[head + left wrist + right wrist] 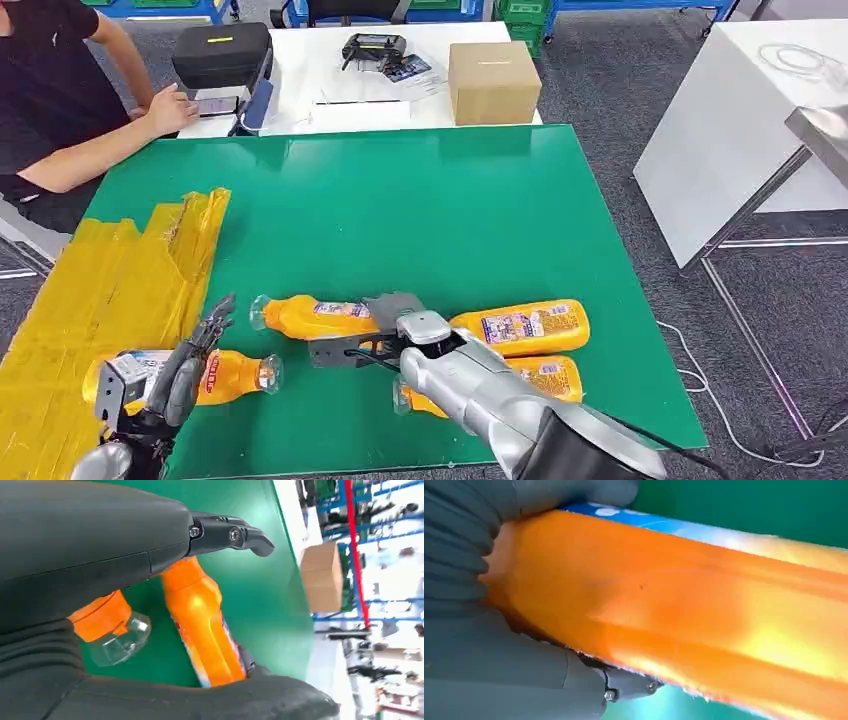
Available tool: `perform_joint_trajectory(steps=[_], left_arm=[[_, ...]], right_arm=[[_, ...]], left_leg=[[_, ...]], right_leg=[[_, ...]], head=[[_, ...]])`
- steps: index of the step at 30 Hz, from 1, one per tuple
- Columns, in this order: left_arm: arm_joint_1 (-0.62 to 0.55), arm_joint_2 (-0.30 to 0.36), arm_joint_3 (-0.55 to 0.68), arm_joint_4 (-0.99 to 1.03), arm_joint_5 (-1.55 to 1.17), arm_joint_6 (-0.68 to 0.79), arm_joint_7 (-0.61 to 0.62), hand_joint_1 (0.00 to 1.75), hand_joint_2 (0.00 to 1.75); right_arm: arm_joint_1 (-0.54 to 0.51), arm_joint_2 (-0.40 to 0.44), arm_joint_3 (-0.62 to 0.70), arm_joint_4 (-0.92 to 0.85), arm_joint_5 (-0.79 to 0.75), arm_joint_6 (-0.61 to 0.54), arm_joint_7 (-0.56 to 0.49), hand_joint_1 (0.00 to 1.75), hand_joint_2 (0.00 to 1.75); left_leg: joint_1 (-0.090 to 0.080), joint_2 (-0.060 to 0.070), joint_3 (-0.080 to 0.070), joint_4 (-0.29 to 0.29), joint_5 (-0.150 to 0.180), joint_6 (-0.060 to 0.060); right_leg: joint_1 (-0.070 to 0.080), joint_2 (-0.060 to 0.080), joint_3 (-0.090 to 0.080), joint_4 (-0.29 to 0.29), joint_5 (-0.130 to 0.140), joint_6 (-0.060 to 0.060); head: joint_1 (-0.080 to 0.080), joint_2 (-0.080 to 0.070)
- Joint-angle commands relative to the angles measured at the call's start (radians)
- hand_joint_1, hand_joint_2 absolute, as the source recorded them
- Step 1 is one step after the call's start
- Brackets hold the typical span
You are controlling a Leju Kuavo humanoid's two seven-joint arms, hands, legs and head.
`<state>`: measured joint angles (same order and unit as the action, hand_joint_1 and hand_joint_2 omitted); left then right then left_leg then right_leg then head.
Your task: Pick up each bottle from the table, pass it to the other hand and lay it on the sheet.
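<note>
Right hand (385,335) closes around the orange bottle (310,318) lying at six o'clock on the green table (400,210), while the left hand (175,385) rests, fingers spread, over another bottle (235,375) at seven o'clock beside the yellow sheet (100,290); a hasty lift risks the smooth plastic slipping.

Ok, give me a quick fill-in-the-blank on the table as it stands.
1. The green table carries ___ orange bottles.
2. The bottle nearest the sheet's far end is gripped by the robot's ___ hand.
3. The sheet is ___.
4. The cardboard box stands on a ___ table.
Missing words: four; right; yellow; white.
</note>
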<state>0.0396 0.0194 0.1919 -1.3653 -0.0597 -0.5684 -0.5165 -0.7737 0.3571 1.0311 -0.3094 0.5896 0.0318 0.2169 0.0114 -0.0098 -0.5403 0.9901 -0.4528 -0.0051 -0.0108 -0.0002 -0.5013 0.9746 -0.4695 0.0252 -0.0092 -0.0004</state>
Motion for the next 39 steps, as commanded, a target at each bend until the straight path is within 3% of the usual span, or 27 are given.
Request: perform_joint_trajectory(steps=[1,3,6,9,17,22,24,32,39], left_arm=[[0.201,-0.266,0.176,-0.43,0.37,-0.076,0.153,0.0,1.75],[0.195,-0.263,0.174,-0.422,0.369,-0.074,0.152,0.0,1.75],[0.184,-0.254,0.174,-0.401,0.367,-0.072,0.143,0.0,1.75],[0.184,-0.254,0.174,-0.401,0.367,-0.072,0.143,0.0,1.75],[0.239,-0.284,0.13,-0.462,0.308,-0.075,0.108,0.0,1.75],[0.256,-0.287,0.12,-0.486,0.278,-0.064,0.082,0.0,1.75],[0.253,-0.275,0.086,-0.492,0.233,-0.077,0.06,0.0,1.75],[0.243,-0.241,0.02,-0.494,0.22,-0.012,0.059,0.0,1.75],[0.233,-0.23,0.016,-0.494,0.236,-0.002,0.069,0.0,1.75]], right_arm=[[0.366,-0.086,-0.415,-0.864,-0.09,-0.314,-0.371,1.75,1.75],[0.371,-0.085,-0.417,-0.854,-0.088,-0.312,-0.373,1.75,1.75],[0.359,-0.075,-0.433,-0.803,-0.084,-0.317,-0.408,1.75,1.75],[0.359,-0.075,-0.433,-0.803,-0.084,-0.317,-0.408,1.75,1.75],[0.509,-0.071,-0.43,-1.023,-0.113,-0.325,-0.553,1.75,1.75],[0.519,-0.099,-0.408,-1.03,-0.173,-0.358,-0.635,1.75,1.75],[0.492,-0.098,-0.366,-0.975,-0.139,-0.306,-0.587,1.75,1.75],[0.465,-0.056,-0.158,-0.813,0.011,-0.269,-0.593,1.75,1.75],[0.451,-0.041,-0.083,-0.686,0.047,-0.23,-0.583,1.75,1.75]], left_leg=[[0.003,0.009,-0.005,0.003,-0.004,0.001],[0.001,0.008,-0.009,0.004,-0.004,0.001],[0.002,-0.008,-0.011,0.001,-0.002,0.001],[0.0,-0.004,-0.014,0.002,-0.001,0.002],[0.001,-0.001,-0.014,0.001,-0.002,0.001],[0.001,-0.001,-0.015,0.001,-0.001,0.001],[0.001,-0.001,-0.016,0.001,-0.001,0.002],[0.001,0.002,-0.014,-0.001,-0.002,0.001],[0.001,0.001,-0.013,-0.002,-0.001,0.001]], right_leg=[[0.003,0.008,-0.005,0.0,0.0,0.0],[0.001,0.008,-0.011,0.002,-0.001,0.0],[0.002,-0.006,-0.008,-0.003,-0.002,0.001],[0.0,-0.001,-0.013,-0.001,0.0,0.001],[0.001,-0.001,-0.014,-0.002,-0.001,0.001],[0.001,-0.001,-0.014,-0.002,0.0,0.001],[0.001,-0.001,-0.016,-0.002,0.0,0.001],[0.001,0.002,-0.014,-0.003,0.0,0.0],[0.001,0.001,-0.013,-0.004,0.0,0.0]], head=[[0.002,0.0],[0.0,0.0],[0.0,0.0],[0.0,0.0],[0.0,0.0],[0.0,0.0],[0.0,0.0],[0.0,0.0],[0.0,0.0]])
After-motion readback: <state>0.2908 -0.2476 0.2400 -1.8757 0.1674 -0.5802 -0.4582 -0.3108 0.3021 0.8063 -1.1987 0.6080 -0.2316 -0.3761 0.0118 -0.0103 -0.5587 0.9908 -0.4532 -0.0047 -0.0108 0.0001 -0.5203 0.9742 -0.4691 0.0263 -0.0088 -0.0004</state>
